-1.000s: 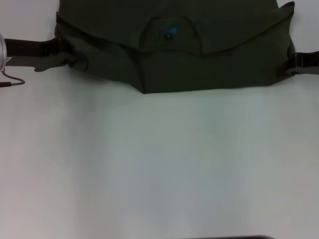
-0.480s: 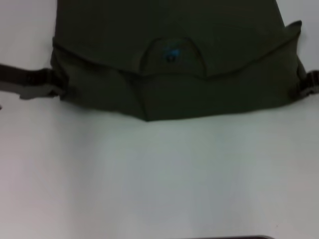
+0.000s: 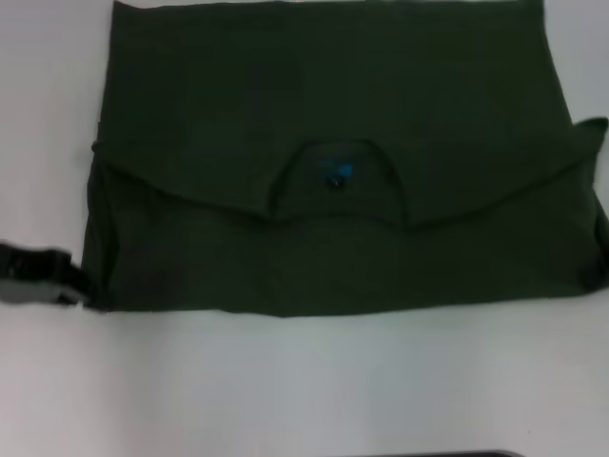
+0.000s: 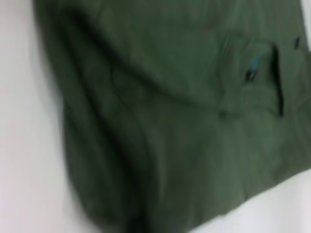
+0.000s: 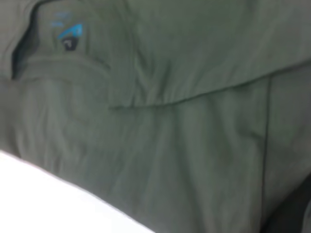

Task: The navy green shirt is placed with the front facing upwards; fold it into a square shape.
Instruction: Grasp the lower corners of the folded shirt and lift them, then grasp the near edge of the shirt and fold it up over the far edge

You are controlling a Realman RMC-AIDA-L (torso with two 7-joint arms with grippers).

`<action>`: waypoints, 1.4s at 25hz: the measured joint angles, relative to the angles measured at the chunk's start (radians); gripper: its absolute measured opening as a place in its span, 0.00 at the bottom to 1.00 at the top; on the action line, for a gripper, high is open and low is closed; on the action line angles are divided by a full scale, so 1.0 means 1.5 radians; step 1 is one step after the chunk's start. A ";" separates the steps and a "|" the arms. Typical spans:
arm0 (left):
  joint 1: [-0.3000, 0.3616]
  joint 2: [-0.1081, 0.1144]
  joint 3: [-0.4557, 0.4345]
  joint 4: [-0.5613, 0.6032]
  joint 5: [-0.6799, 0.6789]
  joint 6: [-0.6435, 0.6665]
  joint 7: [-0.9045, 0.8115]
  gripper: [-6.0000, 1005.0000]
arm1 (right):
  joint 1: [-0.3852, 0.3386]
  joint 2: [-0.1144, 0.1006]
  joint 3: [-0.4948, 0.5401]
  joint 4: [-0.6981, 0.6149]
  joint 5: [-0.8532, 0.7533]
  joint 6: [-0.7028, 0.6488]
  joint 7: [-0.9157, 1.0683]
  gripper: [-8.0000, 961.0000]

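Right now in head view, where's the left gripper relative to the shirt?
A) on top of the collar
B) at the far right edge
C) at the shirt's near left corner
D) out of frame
C: the left gripper sits at the near left corner of the navy green shirt, well away from the collar.

No text can be read. The dark olive-green cotton shirt [image 3: 324,228] has a small dark neck label [image 3: 335,173] w/ blue print, but the letters are too blurred.
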 joint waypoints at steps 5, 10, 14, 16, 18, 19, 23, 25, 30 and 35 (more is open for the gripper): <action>0.029 -0.020 -0.001 -0.035 0.031 0.030 0.003 0.06 | -0.023 0.008 -0.001 -0.015 -0.002 -0.029 -0.010 0.05; 0.043 -0.038 -0.042 -0.074 0.029 0.000 0.028 0.07 | -0.021 0.008 0.005 -0.010 0.000 -0.006 -0.013 0.05; 0.034 -0.040 -0.108 -0.076 0.028 -0.006 0.060 0.07 | -0.012 0.014 0.005 -0.010 0.000 -0.005 -0.015 0.05; 0.031 -0.039 -0.138 -0.072 0.023 -0.001 0.072 0.07 | -0.008 0.014 0.005 -0.012 0.000 -0.005 -0.014 0.05; 0.033 -0.039 -0.158 -0.076 0.015 0.006 0.085 0.09 | -0.007 0.014 0.005 -0.013 0.001 -0.005 -0.013 0.05; 0.035 -0.039 -0.161 -0.077 0.012 0.007 0.087 0.12 | -0.006 0.014 0.006 -0.013 0.001 -0.005 -0.012 0.05; 0.037 -0.036 -0.161 -0.073 0.014 0.010 0.083 0.23 | -0.006 0.012 0.009 -0.014 0.001 -0.005 -0.010 0.05; 0.037 -0.034 -0.157 -0.068 0.017 0.011 0.081 0.27 | -0.006 0.012 0.011 -0.014 0.001 -0.006 -0.010 0.05; 0.036 -0.033 -0.155 -0.063 0.017 0.014 0.079 0.38 | -0.004 0.011 0.015 -0.015 0.001 -0.008 -0.009 0.05; 0.036 -0.033 -0.155 -0.055 0.018 0.015 0.076 0.65 | -0.003 0.011 0.015 -0.015 0.001 -0.010 -0.010 0.05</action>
